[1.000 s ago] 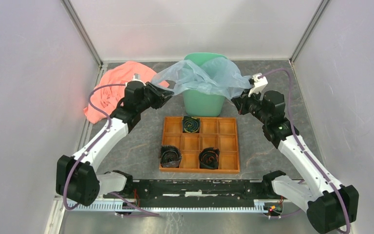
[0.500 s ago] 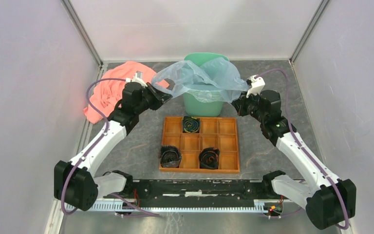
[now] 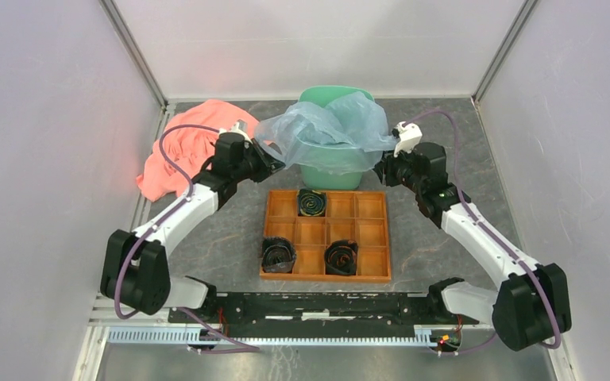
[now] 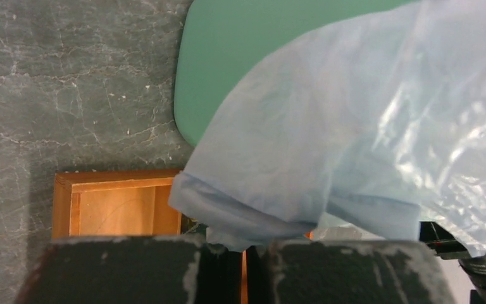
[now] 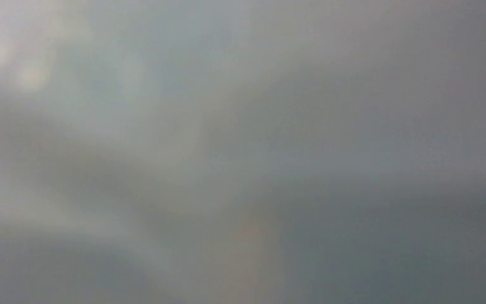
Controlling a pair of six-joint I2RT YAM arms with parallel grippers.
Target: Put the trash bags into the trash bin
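Note:
The pale blue trash bag [image 3: 326, 131] is draped over the mouth of the mint-green trash bin [image 3: 330, 172] at the back centre. My left gripper [image 3: 274, 163] is shut on the bag's left edge beside the bin. In the left wrist view the bag [image 4: 354, 126] runs down between my black fingers [image 4: 120, 269], in front of the bin [image 4: 240, 50]. My right gripper [image 3: 382, 168] is partly open at the bag's right edge next to the bin. The right wrist view is only a grey blur, covered by plastic.
A salmon-pink cloth [image 3: 179, 155] lies at the back left. An orange-brown wooden compartment tray [image 3: 369, 234] sits in front of the bin, with black coiled rolls [image 3: 311, 202] in three compartments. Grey walls close in both sides and the back.
Both grippers have moved down. The bag, spread wide between them before, now hangs closer around the bin's rim.

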